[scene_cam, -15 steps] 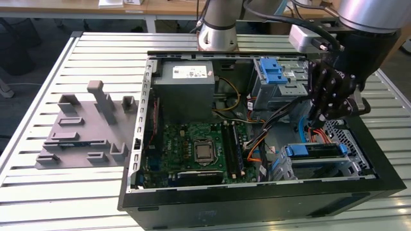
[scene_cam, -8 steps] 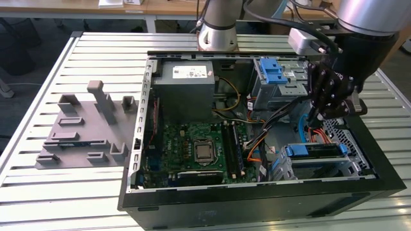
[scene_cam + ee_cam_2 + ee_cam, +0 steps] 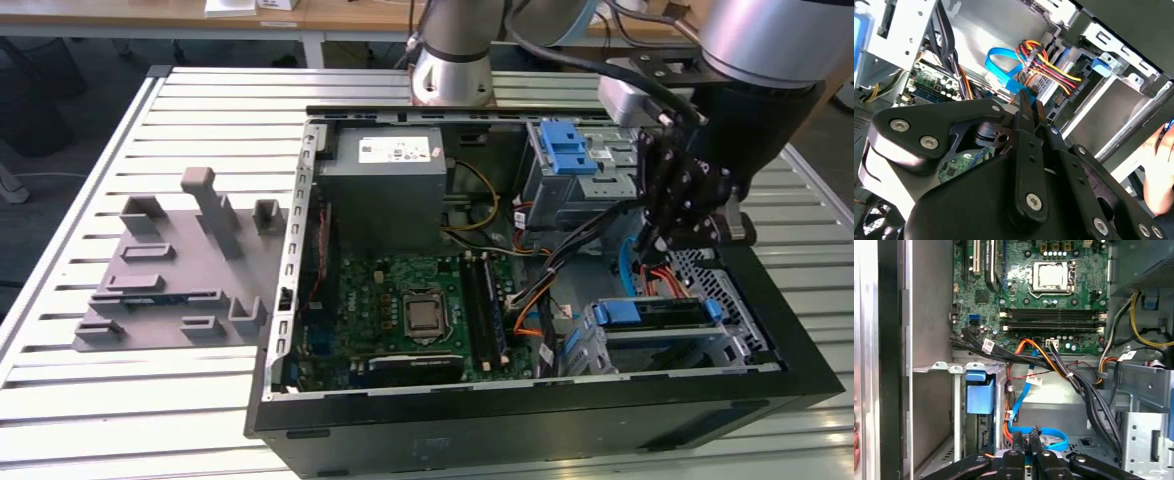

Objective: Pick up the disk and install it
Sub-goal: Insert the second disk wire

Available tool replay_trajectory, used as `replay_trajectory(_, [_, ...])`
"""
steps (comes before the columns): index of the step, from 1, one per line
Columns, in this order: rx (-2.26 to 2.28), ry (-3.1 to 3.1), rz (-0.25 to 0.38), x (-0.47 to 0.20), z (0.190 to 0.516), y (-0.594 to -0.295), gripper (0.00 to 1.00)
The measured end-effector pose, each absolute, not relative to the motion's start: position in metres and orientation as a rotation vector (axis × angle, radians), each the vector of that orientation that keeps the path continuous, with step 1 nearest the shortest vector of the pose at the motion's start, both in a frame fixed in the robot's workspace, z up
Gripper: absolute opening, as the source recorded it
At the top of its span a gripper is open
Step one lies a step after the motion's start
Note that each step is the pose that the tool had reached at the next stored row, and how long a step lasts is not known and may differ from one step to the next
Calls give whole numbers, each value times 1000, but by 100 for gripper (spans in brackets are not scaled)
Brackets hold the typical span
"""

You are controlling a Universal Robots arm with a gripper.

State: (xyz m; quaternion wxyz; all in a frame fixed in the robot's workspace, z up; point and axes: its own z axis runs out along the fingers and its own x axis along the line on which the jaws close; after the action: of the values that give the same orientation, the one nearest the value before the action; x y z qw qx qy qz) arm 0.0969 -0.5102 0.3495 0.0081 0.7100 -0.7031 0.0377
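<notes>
The end effector is clenched, its black fingertips drawn close together at a blue flat cable on the floor of the open computer case. Whether they pinch the cable cannot be told. In the second wrist view the fingertips sit right at the cable's bend, beside a bundle of red, yellow and black wires.

The disk lies just below the end effector in the exterior view, apart from it, seated in a grey metal cage at the case's corner nearest the desk's near edge on the exterior view's right. It shows a dark edge framed by blue plastic rails.

Cables crowd the room around the end effector; the case wall and a perforated panel stand close on the exterior view's right, the motherboard further off on the other side. The case lies on a slatted metal desk. A person's hand appears outside the case wall.
</notes>
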Motion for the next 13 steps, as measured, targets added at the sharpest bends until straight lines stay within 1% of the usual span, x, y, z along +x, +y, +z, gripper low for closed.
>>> replay_trajectory(6, [2224, -2199, 124, 95, 345, -519, 16])
replay_trajectory(13, [2228, -2203, 118, 95, 341, -528, 16])
